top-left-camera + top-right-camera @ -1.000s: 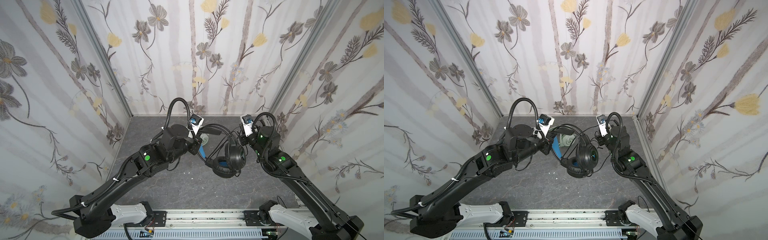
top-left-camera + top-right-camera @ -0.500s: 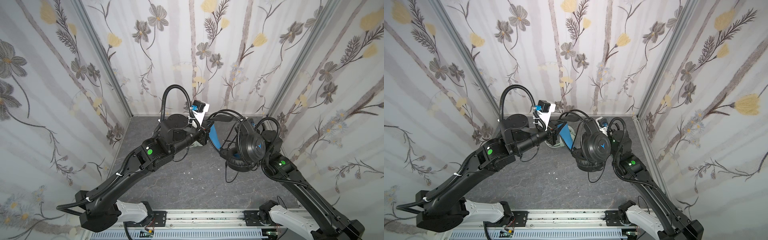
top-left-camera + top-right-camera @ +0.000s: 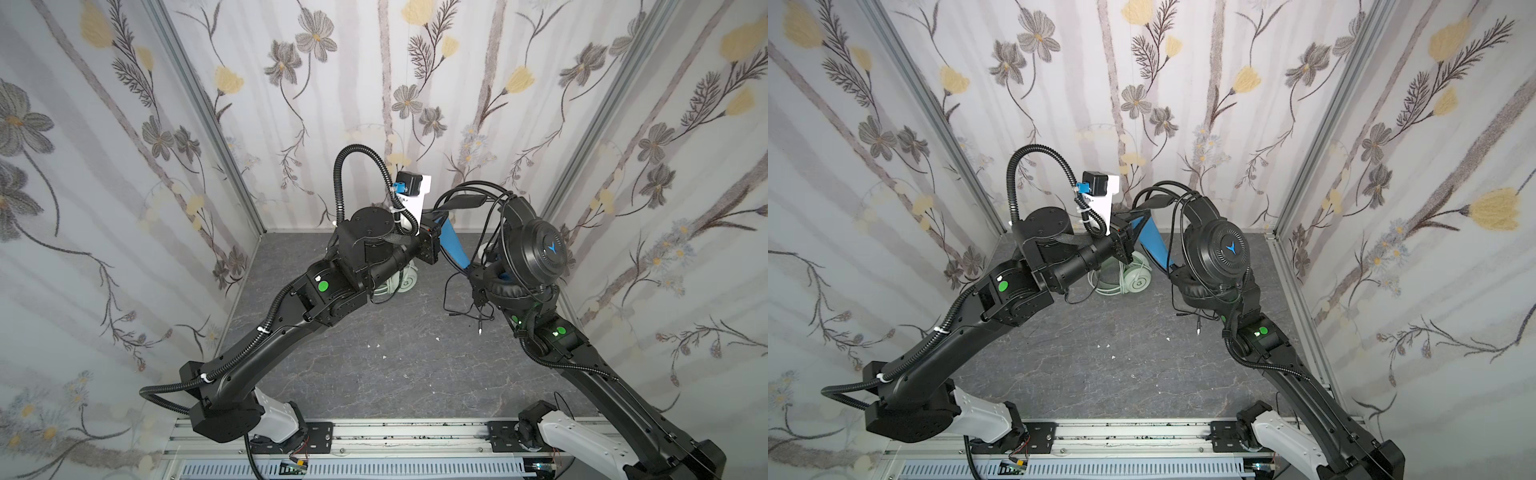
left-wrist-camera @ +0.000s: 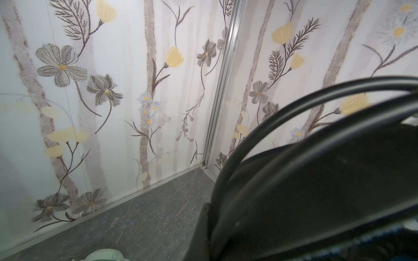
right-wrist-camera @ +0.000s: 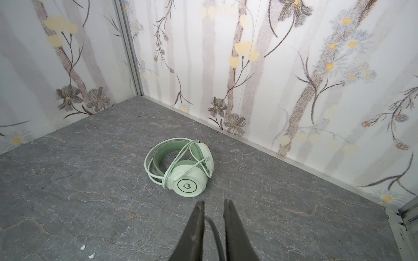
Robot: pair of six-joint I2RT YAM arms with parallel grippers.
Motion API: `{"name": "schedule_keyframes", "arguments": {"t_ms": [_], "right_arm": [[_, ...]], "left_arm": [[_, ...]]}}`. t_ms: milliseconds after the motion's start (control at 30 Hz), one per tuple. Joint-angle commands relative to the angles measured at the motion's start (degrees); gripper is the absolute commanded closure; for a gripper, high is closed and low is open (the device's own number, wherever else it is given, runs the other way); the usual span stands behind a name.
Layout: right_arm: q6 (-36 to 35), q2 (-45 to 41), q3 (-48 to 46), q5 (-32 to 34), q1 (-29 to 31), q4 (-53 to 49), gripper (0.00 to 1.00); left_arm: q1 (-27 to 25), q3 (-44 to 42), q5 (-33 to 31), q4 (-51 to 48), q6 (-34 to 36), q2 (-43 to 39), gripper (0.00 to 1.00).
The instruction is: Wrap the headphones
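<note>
— Where was the black headset (image 3: 536, 253)?
— Aloft over the back right corner of the grey surface (image 3: 407, 374), its blue-lined headband clamped in the left gripper (image 3: 437, 245).
— And the right gripper (image 5: 213, 203)?
— Fingers a slit apart, the black cable (image 5: 214, 230) running loose between them (not pinched, as far as it showed).
— The mint-green headset (image 5: 181, 167)?
— Lying flat near the back edge, whitish cable (image 5: 147, 167) looped round it.
</note>
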Motion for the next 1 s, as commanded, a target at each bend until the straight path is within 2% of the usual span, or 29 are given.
{"name": "schedule_keyframes", "arguments": {"t_ms": [0, 300, 533, 967], "right_arm": [[1.87, -0.13, -0.67, -1.67, -0.17, 3.70, 0.80], [4.72, -0.70, -3.43, -4.79, -1.12, 5.67, 0.80], [6.25, -1.83, -3.53, -6.96, -1.69, 8.52, 0.58], [7.75, -2.23, 1.91, -13.46, -1.98, 11.30, 0.43]], "left_arm": [[-0.45, 2.55, -1.49, 5.32, -3.13, 1.07, 1.00], [-0.57, 8.65, -2.95, 3.61, -4.37, 4.36, 1.00], [-0.72, 12.88, -1.07, 0.46, -4.83, 6.14, 1.00], [-0.71, 13.59, -0.90, -0.73, -6.28, 7.10, 1.00]]}}
